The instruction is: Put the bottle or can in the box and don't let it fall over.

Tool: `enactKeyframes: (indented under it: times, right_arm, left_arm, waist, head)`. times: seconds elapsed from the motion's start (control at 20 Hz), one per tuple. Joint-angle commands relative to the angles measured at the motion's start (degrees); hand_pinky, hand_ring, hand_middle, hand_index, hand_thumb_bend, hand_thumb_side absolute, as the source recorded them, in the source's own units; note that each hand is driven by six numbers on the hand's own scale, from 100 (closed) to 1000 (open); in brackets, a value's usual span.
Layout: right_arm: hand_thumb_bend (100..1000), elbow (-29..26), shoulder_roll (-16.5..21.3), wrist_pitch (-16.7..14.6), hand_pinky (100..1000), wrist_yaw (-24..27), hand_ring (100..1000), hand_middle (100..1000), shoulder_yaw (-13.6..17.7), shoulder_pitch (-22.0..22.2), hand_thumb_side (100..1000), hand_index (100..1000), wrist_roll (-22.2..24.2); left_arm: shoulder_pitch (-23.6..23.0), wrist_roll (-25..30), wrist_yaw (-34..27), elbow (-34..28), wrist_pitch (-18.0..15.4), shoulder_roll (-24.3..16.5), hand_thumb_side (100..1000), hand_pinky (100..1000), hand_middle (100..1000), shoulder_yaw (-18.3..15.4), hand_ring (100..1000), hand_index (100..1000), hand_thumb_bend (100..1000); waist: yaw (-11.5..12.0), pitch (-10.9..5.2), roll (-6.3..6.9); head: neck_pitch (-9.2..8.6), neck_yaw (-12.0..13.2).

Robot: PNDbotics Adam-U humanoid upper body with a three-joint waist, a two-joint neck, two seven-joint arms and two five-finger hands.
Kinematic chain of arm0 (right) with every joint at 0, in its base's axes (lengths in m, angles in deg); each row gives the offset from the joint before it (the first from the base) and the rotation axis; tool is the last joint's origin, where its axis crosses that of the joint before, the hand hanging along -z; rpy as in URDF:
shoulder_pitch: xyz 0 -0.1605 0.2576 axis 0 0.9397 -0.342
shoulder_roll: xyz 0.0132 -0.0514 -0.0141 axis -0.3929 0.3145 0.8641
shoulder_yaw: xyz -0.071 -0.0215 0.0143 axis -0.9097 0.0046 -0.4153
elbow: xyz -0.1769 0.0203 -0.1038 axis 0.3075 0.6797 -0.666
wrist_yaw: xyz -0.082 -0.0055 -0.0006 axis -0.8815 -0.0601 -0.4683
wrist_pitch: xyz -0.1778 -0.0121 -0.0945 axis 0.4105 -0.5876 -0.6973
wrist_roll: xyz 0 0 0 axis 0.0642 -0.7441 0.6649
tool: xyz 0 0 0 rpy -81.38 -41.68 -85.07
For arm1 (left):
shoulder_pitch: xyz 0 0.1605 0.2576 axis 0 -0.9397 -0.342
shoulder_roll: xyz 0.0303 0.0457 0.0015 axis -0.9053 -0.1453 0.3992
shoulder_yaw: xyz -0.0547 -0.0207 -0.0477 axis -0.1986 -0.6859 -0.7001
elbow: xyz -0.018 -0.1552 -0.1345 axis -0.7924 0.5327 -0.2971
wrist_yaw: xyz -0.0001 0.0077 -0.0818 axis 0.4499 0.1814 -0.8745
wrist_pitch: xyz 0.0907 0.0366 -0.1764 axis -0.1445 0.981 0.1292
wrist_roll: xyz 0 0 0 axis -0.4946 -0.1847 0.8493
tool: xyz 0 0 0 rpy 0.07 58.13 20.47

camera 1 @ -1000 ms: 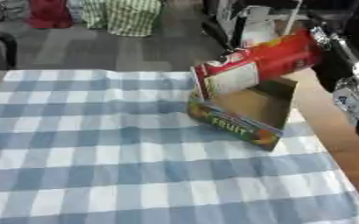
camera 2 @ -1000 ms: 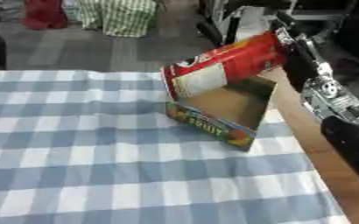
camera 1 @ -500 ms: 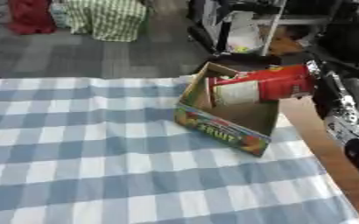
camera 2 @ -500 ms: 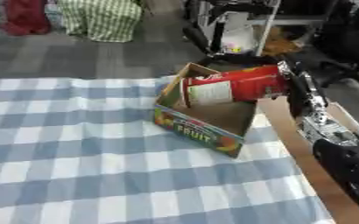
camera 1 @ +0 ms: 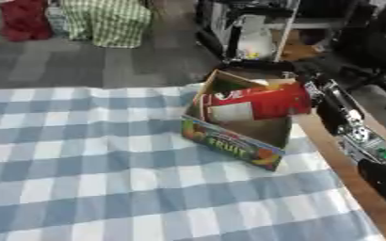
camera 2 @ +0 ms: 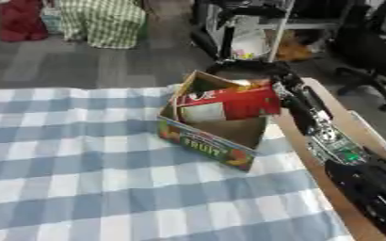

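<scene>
The blue-and-white checked tablecloth (camera 1: 106, 188) is seen in the near foreground, bare of other items. Further in, the open cardboard box (camera 1: 233, 143), printed with fruit on its front wall, is placed at the cloth's right side. The red can (camera 1: 258, 104) is now on its side, low over the box opening and partly within its walls; a second ago it was raised above the front wall and tilted. Insertion is therefore judged well advanced, but the can is not yet upright. The right hand (camera 2: 254, 70) is located at the can's far end, opening to let go of it. No left hand is visible.
</scene>
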Motion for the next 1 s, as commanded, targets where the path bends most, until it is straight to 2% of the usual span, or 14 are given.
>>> enactKeyframes:
  times: [0.05,0.1,0.15,0.5,0.55,0.7,0.8,1.0]
  right_arm:
    - [100,-2.26,1.79,-0.15,1000,-3.41,1000,976,0.66,-0.89,543,1000,2.91]
    - [100,-2.73,1.83,-0.32,1000,-5.07,1000,981,0.68,-0.93,480,1000,3.92]
    - [100,-3.13,1.83,-0.52,1000,-7.00,1000,985,0.74,-0.91,517,1000,4.94]
    - [100,-3.82,1.81,0.21,1000,-19.97,1000,1000,0.86,-0.35,483,1000,10.34]
    - [100,-3.99,1.78,0.06,1000,-21.76,1000,992,0.94,-0.30,501,1000,10.64]
    - [100,-4.81,1.52,-1.89,1000,-26.38,1000,989,1.31,-0.10,488,1000,9.65]
    - [100,-5.15,1.40,-3.49,1000,-29.38,1000,1000,1.38,0.17,415,1000,8.16]
    - [100,-5.52,0.96,-5.11,1000,-33.95,1000,1000,1.46,0.74,362,1000,5.93]
  left_arm:
    - [0.81,0.19,-0.13,-1.24,-0.15,-0.32,893,835,711,0.07,868,915,442]
    - [0.80,0.21,-0.14,-1.26,-0.16,-0.32,893,835,711,0.08,868,915,442]
    - [0.79,0.22,-0.15,-1.27,-0.16,-0.33,893,835,711,0.08,868,915,442]
    - [0.71,0.20,-0.16,-1.27,-0.14,-0.41,895,835,712,0.04,869,915,440]
    - [0.69,0.20,-0.16,-1.28,-0.15,-0.42,895,835,712,0.05,869,915,439]
    - [0.64,0.22,-0.17,-1.29,-0.16,-0.46,896,835,712,0.04,869,916,438]
    - [0.63,0.25,-0.17,-1.30,-0.16,-0.47,896,835,712,0.05,869,916,438]
    - [0.60,0.27,-0.14,-1.27,-0.13,-0.45,897,835,713,0.04,870,916,437]
  waist:
    - [-0.14,-0.38,-0.02]
    - [-0.19,-0.39,0.00]
    - [-0.23,-0.39,0.02]
    - [-0.53,-0.40,0.07]
    - [-0.60,-0.40,0.10]
    - [-0.83,-0.38,0.14]
    - [-0.96,-0.35,0.16]
    - [-1.28,-0.29,0.15]
  head:
    - [-0.92,-0.35]
    - [-0.92,-0.40]
    - [-0.93,-0.42]
    - [-1.10,-0.67]
    - [-1.11,-0.70]
    - [-1.23,-0.80]
    - [-1.36,-0.92]
    - [-1.45,-0.97]
